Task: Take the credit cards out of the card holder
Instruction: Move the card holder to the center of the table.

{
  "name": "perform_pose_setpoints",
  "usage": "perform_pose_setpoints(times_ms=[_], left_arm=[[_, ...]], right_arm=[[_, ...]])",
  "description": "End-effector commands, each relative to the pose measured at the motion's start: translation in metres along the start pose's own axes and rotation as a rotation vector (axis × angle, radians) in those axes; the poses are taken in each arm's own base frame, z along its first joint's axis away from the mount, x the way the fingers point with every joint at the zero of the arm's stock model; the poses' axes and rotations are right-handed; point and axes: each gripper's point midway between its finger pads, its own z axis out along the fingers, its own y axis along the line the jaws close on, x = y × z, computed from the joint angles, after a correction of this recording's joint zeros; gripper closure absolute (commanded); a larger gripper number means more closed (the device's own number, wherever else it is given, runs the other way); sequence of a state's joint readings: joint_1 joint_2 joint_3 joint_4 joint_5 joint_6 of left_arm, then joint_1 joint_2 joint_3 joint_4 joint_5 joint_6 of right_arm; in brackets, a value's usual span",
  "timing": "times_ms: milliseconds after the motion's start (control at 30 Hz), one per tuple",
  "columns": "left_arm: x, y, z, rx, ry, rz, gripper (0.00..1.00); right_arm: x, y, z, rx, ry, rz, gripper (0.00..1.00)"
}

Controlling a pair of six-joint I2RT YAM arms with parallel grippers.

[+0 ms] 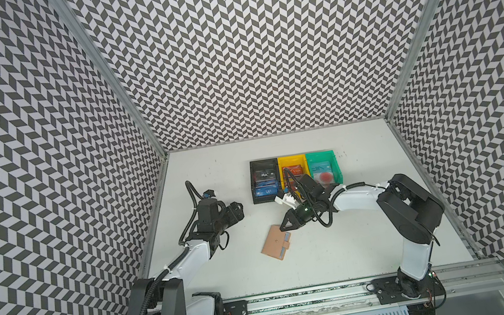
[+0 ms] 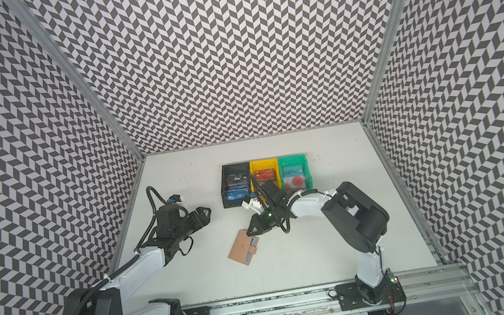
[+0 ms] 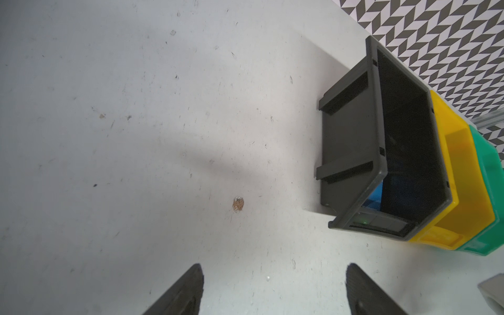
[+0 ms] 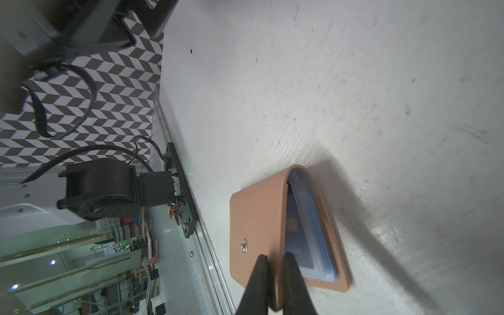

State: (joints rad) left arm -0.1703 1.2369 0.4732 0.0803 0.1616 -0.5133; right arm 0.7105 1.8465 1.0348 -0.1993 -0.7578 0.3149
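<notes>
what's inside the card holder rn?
In the card holder: clear sleeve pages and a bluish chip card. Top cover hides the rest; count unclear.

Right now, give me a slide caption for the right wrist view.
Right pincer nips the top cover of the tan card holder, cards showing inside, on the white table.

One holder [image 1: 276,242], three bins [image 1: 263,161] [image 1: 292,160] [image 1: 320,155], several loose cards [image 1: 263,175] [image 1: 266,192] [image 1: 297,170] [image 1: 320,167] [image 1: 326,176]
We see cards in the black, the yellow and the green.
</notes>
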Motion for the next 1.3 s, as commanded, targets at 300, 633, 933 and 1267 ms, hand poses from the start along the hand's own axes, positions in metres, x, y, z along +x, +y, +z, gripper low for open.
perform_pose_setpoints(times_ms=[300, 633, 933, 1267], left_arm=[[0.003, 0.002, -0.001, -0.011, 0.003, 0.005, 0.18], [0.002, -0.004, -0.002, 0.016, 0.001, 0.009, 0.21], [0.014, -0.010, 0.002, 0.068, 0.041, 0.013, 0.47], [0.027, -0.019, 0.003, 0.120, 0.089, 0.001, 0.61]], right_arm=[[-0.036, 0.000, -0.009, 0.080, -0.026, -0.072, 0.94], [-0.077, -0.007, -0.008, 0.104, -0.042, -0.089, 0.95], [-0.069, -0.006, -0.003, 0.056, -0.023, -0.090, 0.75], [-0.048, -0.005, -0.003, 0.016, -0.021, -0.078, 0.64]])
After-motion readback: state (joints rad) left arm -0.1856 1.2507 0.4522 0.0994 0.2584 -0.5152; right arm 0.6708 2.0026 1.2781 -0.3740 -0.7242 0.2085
